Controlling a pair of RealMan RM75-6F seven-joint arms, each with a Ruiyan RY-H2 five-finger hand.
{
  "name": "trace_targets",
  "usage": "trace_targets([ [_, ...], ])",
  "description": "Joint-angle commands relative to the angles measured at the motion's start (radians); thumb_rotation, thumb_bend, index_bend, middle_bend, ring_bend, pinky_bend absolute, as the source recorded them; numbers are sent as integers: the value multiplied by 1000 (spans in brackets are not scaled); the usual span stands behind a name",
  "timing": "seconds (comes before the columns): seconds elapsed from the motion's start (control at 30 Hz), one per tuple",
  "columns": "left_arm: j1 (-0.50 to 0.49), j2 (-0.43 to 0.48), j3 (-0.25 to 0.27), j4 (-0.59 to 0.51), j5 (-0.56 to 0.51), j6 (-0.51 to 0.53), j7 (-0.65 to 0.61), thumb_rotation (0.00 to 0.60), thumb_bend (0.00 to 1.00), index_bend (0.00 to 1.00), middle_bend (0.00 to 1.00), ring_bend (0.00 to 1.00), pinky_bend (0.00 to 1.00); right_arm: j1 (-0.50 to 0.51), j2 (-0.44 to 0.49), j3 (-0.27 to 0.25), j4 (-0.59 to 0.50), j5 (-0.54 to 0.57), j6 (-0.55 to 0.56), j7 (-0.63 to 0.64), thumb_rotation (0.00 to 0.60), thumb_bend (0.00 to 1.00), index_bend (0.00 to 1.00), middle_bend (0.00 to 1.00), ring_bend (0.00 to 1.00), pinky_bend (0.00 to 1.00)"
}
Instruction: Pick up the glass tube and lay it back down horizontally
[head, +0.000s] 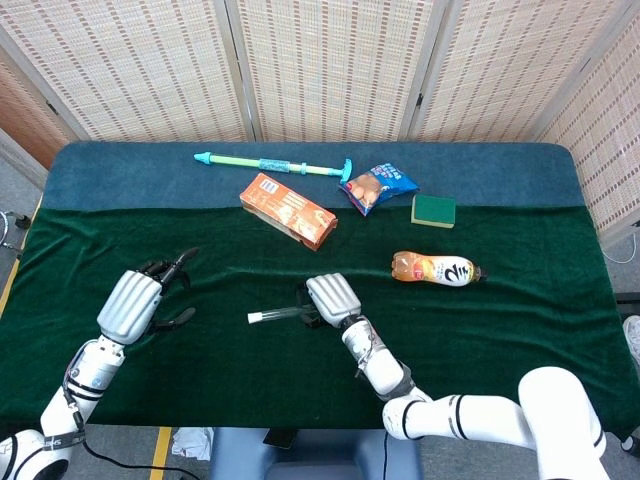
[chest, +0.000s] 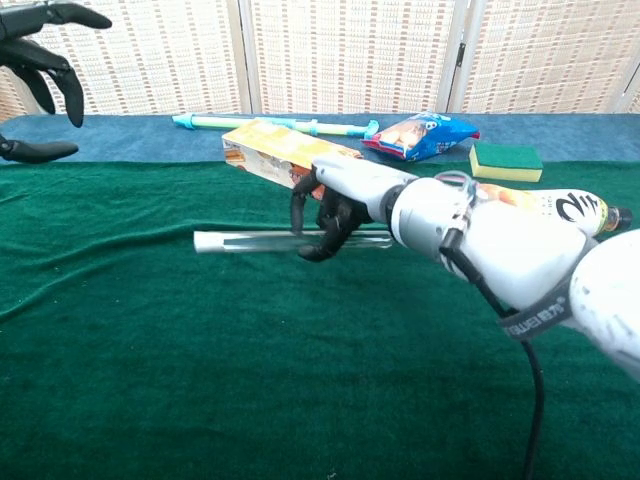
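Table (head: 120, 230) w/ dark green cloth up front, blue cloth strip along the back edge. Right arm reaches in from bottom of head view; right hand (head: 331, 299) sits over the glass tube (head: 272, 316), fingers (chest: 318, 225) curled down around its right part. In chest view the tube (chest: 250, 241) lies level, pointing left-right, low at the cloth; can't tell if it's resting on it or just above. Its free end sticks out to the left of the hand. Left hand (head: 135, 300) is well apart to the left, fingers spread, holding nothing; chest view only shows its dark fingers (chest: 48, 62) at top-left corner. Farther back: orange box (head: 288, 210) lying angled, long teal-green water squirter (head: 275, 165) on the blue strip, orange drink bottle (head: 434, 269) on its side at right, blue snack bag (head: 376, 186), green-yellow sponge (head: 433, 210) just right of the bag.
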Motion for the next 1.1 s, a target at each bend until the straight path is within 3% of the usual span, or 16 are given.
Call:
trace_targets([
  [0.03,9,-2,7,0,-8,-4,7,600,312,84,503,321,350,2,-38,-29,49,21,22,-45,600,478,756,1000,1000,1000],
  [0.2,17,-2,15,5,-9,-5,11,600,312,84,502,313,322,-11,-64,-42,89,22,16,-54,600,479,664,1000,1000,1000],
  [0.43,26,1,16,0,-12,-3,12,600,312,80,492,294,285,-31,-59,-39,82,11,13,-50,600,478,413,1000,1000,1000],
  [0.63,32,9,20,-12,-17,-9,30,600,312,79,483,286,271,-48,-28,-36,49,6,8,-49,600,479,334,1000,1000,1000],
  [0.7,38,15,18,-13,-28,-9,32,600,312,81,482,286,272,-65,18,-32,-5,-34,30,-32,600,479,330,995,1000,1000],
  [0.83,61,36,8,1,-86,-6,46,600,312,99,481,287,273,-149,207,-45,-189,-164,132,22,600,479,329,927,991,1000],
  [0.9,77,40,0,7,-121,1,44,600,316,165,480,287,271,-196,302,-64,-264,-216,177,42,600,479,329,869,935,983],
  [0.97,96,38,-4,21,-147,15,41,600,318,224,480,290,274,-251,410,-91,-334,-265,221,62,600,479,330,784,845,908],
  [1.1,139,35,0,58,-185,49,63,600,319,239,476,291,267,-350,581,-154,-415,-358,284,122,600,479,330,533,605,599],
])
